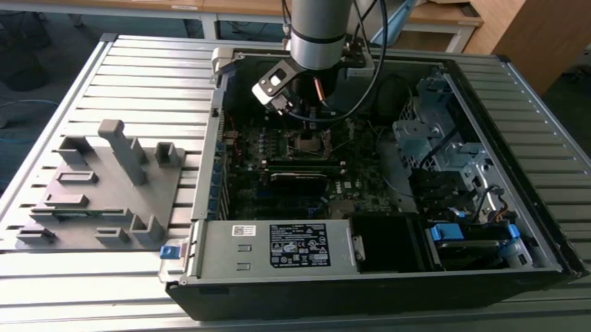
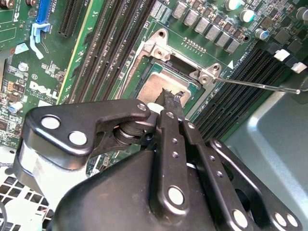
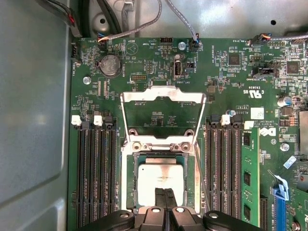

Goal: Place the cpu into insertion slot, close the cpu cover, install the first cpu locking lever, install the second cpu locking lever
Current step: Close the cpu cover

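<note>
The cpu (image 3: 161,175) lies flat inside the insertion slot (image 3: 126,180), its pale face up; in the second wrist view the cpu (image 2: 153,87) shows just beyond the fingertips. My gripper (image 3: 166,196) hangs right over the cpu's near edge, its two thin black fingers pressed together with nothing between them, as the gripper (image 2: 171,97) also looks in the second wrist view. The cpu cover (image 3: 161,93) stands swung up and open behind the slot. A thin locking lever (image 2: 260,84) sticks out sideways, unlatched. In the exterior view the gripper (image 1: 293,111) is above the slot (image 1: 306,144).
Long black memory strips (image 3: 94,173) flank the slot on both sides. The open computer case (image 1: 517,76) walls the board in, with drive cages (image 1: 443,145) at the exterior view's right and a power supply (image 1: 277,245) in front. A grey fixture (image 1: 102,187) lies outside, at the left.
</note>
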Robot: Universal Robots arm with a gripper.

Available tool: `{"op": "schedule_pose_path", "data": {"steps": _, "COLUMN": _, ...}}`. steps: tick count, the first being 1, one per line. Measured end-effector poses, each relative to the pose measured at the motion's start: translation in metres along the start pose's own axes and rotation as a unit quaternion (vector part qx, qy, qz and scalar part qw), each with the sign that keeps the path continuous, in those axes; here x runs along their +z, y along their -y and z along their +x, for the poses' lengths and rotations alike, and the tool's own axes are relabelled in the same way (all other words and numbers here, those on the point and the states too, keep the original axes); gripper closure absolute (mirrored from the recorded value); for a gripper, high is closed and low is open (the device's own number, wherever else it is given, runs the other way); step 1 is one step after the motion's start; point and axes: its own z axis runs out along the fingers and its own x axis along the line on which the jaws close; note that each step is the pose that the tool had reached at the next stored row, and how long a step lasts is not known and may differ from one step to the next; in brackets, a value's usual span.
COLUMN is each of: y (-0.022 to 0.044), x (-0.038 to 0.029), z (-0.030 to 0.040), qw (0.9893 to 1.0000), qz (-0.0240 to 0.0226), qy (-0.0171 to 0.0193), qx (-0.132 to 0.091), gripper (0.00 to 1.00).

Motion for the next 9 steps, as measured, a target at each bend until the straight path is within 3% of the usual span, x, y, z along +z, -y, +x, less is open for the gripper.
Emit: {"op": "schedule_pose_path", "data": {"steps": 9, "y": 0.0000, "x": 0.0000, "z": 0.0000, "qw": 1.0000, "qz": 0.0026, "qy": 0.0000, "qx": 0.000, "gripper": 0.90}}
